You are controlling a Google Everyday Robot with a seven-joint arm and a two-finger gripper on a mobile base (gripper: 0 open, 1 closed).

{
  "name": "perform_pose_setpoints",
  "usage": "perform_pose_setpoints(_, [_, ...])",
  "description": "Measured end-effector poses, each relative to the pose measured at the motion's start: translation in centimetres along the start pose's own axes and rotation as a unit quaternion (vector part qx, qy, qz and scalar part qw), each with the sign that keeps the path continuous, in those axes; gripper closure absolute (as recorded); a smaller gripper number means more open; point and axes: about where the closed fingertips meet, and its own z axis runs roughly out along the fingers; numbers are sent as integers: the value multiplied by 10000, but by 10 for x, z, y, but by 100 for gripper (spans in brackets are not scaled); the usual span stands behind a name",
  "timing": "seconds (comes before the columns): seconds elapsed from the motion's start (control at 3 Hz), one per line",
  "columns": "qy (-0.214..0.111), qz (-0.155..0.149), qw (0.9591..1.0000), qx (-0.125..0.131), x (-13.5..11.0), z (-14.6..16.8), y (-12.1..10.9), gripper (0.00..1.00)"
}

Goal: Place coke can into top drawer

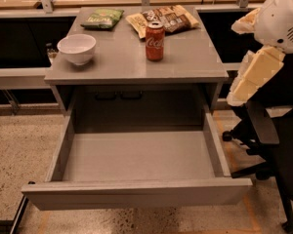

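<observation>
Jaws: you cannot tell how they stand. The gripper [251,79] hangs at the right edge of view, off the cabinet's right side, and the coke can is not in it.

Arm is cut off by the frame: you get only 1 rounded white housing [283,16] and blocky cream segments below it. Coke can [155,41] stands upright toward the front of the flat grey cabinet top [185,65], well apart from the gripper, to its left. It is a red cylinder with white script and a silver lid, and its top overlaps the edge of a crinkled brown snack bag [171,17]. Top drawer [136,194] is pulled out below: shallow grey metal, plain flat front, low sides. Glossy white bowl [76,48] front-left, green bag [102,18] back-left. Black office chair [268,145] partly hidden behind the arm.
</observation>
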Motion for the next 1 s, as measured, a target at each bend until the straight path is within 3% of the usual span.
perform_pose_setpoints(0.33, [-326, 288, 9989, 170, -7, 15, -6, 0])
perform_pose_setpoints(0.67, [-987, 642, 9925, 337, -24, 49, -37, 0])
perform_pose_setpoints(1.0, [-1546, 989, 9820, 451, -33, 89, -82, 0])
